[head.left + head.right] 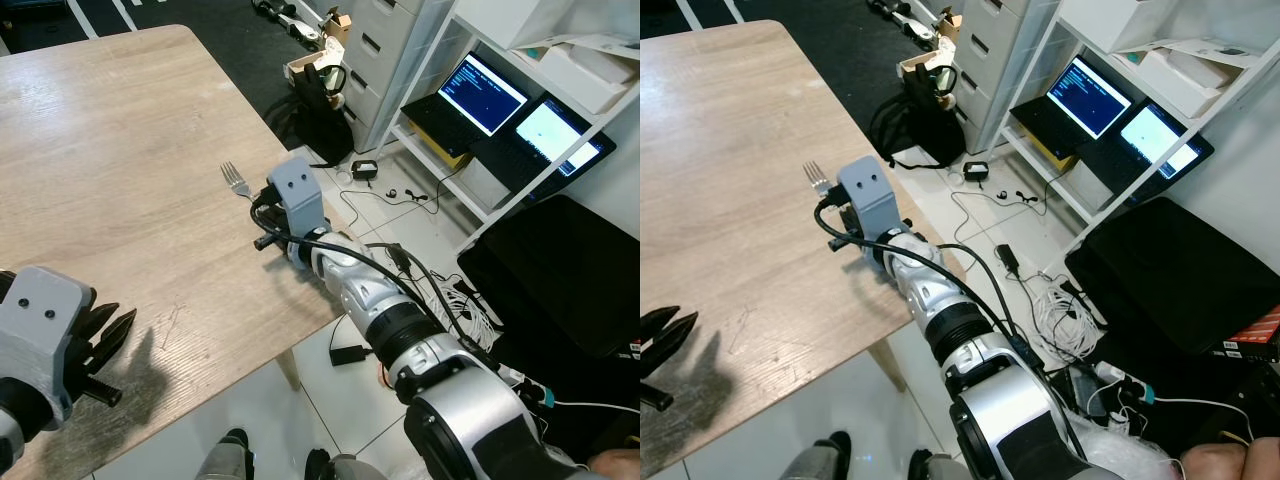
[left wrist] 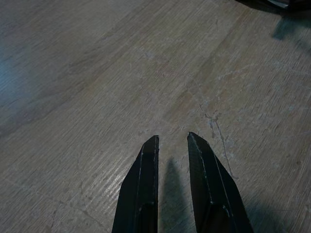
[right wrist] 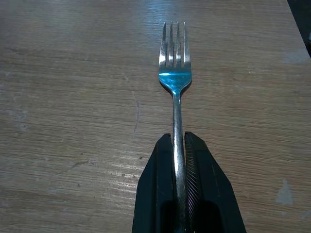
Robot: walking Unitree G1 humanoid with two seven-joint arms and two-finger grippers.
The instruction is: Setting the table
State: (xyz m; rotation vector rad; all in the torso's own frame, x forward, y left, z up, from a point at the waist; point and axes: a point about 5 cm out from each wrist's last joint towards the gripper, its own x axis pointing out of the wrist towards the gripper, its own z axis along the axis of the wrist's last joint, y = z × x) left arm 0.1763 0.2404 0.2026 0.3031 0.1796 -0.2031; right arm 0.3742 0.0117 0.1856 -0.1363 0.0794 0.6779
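Right tool (image 3: 179, 145) pinches the fork (image 3: 175, 73) by its handle, low over the tabletop (image 1: 120, 150) near its right edge, tines pointing inward; left tool (image 2: 172, 141) hovers slightly spread near the front edge.

The right gripper (image 3: 178, 145) has its two black jaws closed on the handle of a shiny silver metal fork (image 3: 175, 82). The fork's four tines point away from the jaws, over the pale wood-grain desk (image 3: 73, 97), whose surface is scuffed.
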